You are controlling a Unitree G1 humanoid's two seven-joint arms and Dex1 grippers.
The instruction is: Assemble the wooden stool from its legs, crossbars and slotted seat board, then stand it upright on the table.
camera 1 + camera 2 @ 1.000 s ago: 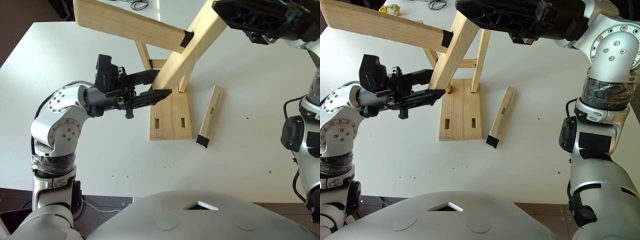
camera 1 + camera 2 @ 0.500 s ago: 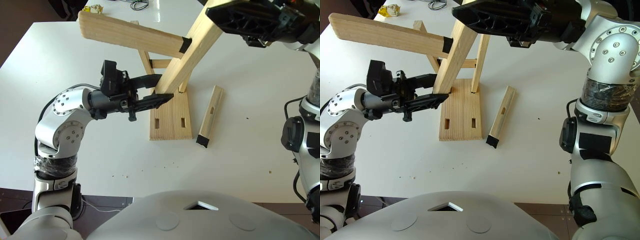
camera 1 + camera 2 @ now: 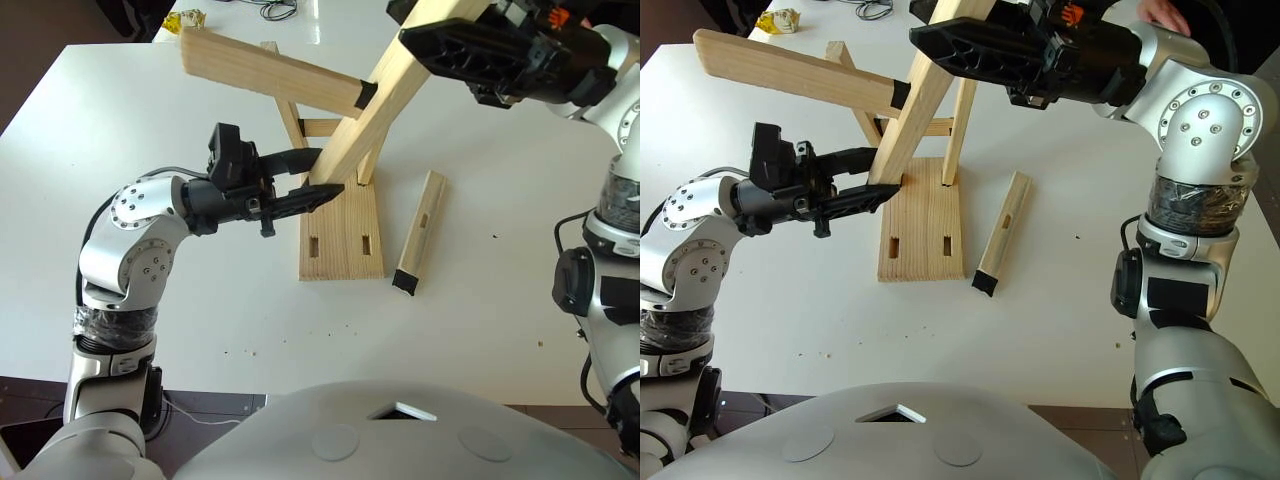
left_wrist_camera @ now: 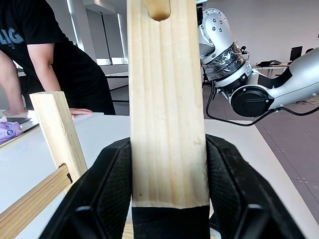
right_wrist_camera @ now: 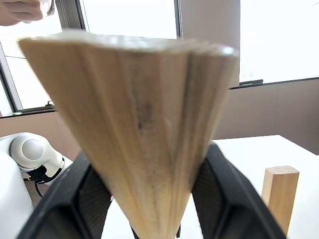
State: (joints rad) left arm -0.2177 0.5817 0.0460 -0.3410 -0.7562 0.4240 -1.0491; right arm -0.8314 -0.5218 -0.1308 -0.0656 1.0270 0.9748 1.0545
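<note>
— Grippers: what is each one doing?
— The left gripper (image 3: 328,170) is pinching the leg (image 3: 378,105) near its lower end, with its fingers (image 4: 117,184) pressing on two opposite sides. The right gripper (image 3: 415,28) is clamping the same leg's upper end, up and to the right of the left one, so the leg is leaning between them.
— Where is the board lying?
— The seat board (image 3: 340,235) is lying flat on the table (image 3: 200,310), just below and right of the left gripper's tips, two slots showing at its near end. I cannot tell whether the held leg's foot is sitting in it.
— And around that?
— A loose leg (image 3: 420,232) is lying just past the board, well right of the left gripper. A bar (image 3: 270,70) is jutting leftward above the left gripper, its dark end touching the held leg. Behind that gripper's tips, two far legs (image 3: 960,130) joined by a crossbar (image 3: 320,127) are standing on the board's far end.
</note>
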